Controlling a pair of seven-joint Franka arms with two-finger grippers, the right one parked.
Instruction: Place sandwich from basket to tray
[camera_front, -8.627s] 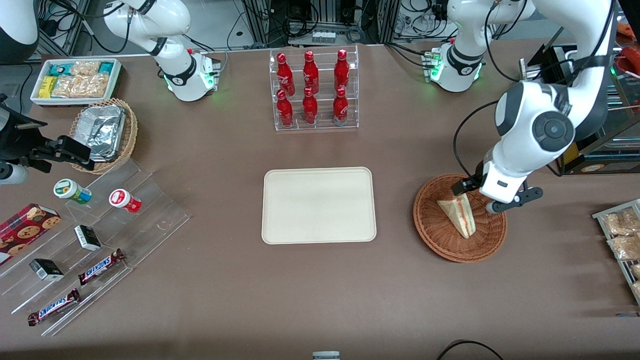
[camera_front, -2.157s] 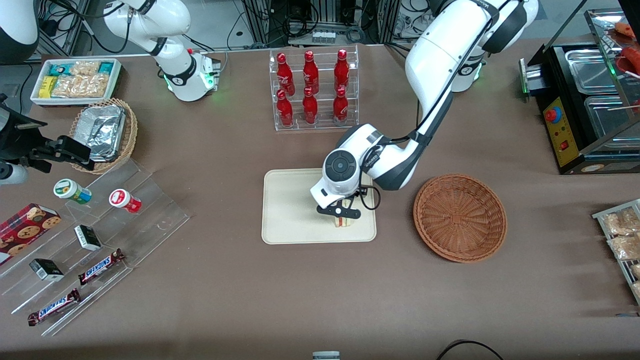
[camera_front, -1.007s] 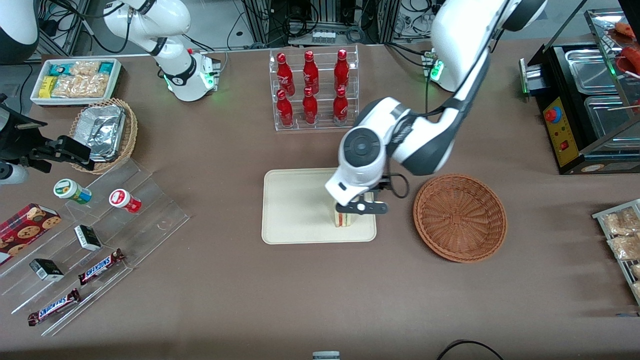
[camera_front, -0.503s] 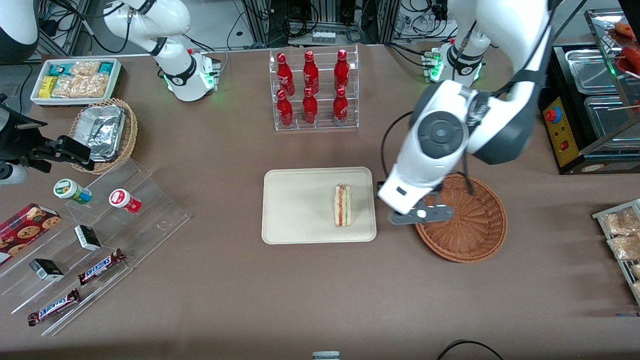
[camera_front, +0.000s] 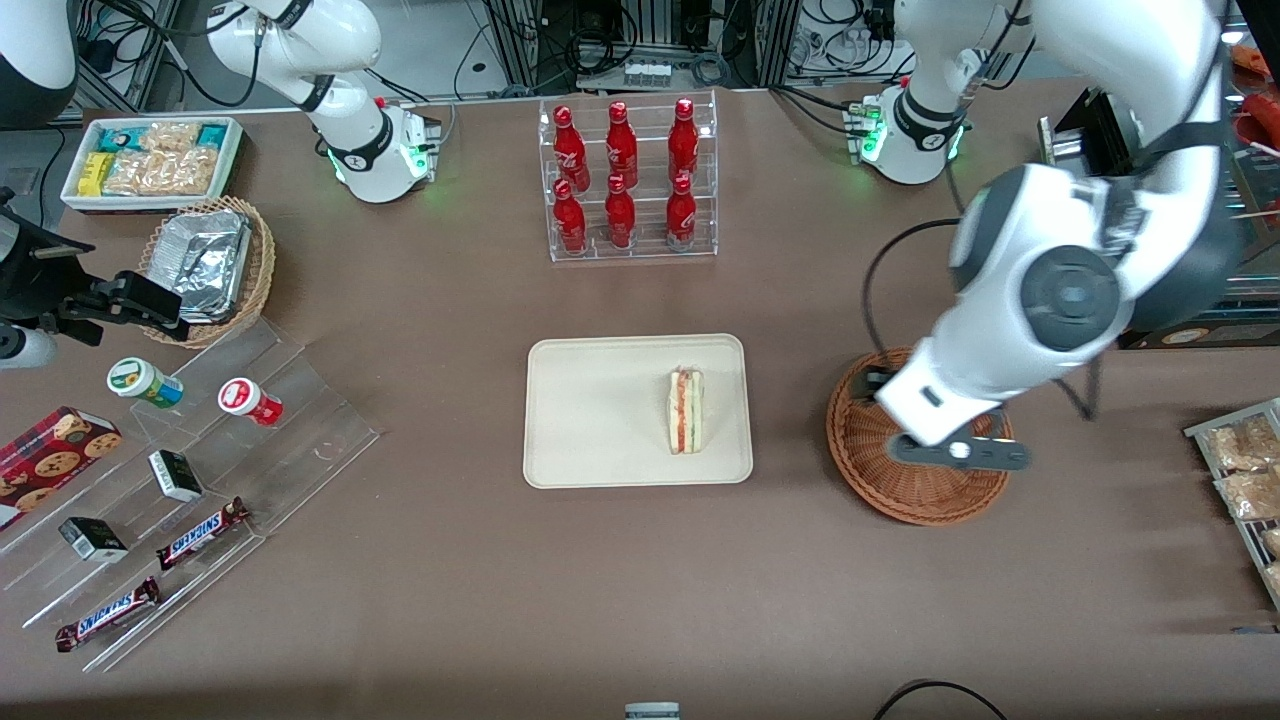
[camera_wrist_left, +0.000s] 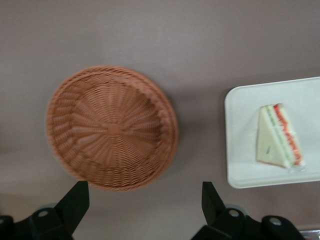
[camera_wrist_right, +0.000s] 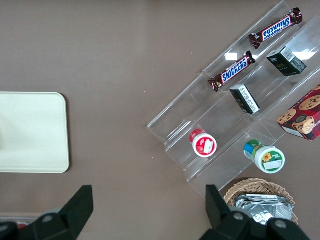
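Jaws of the gripper (camera_wrist_left: 142, 200) are spread wide with nothing held, high above the basket (camera_front: 920, 470). The sandwich (camera_front: 685, 411) has been let go and left lying on the tray (camera_front: 590, 420). The job looks done.

Tray (camera_wrist_right: 35, 150): cream, rounded corners, low rim; partly in frame.
Acrylic stepped display (camera_wrist_right: 225, 100): clear tiers on the brown table (camera_wrist_right: 110, 60), well apart from the tray.
Snickers bars (camera_wrist_right: 232, 70): two, on the same tier.
Small dark boxes (camera_wrist_right: 244, 98): two.
Round tubs (camera_wrist_right: 203, 143): one red-lidded, one green-lidded (camera_wrist_right: 265, 156).
Cookie box (camera_wrist_right: 302, 116): red, at frame edge.
Wicker basket (camera_wrist_right: 260, 196): holds crinkled foil.
Gripper: the working arm's is out of frame.
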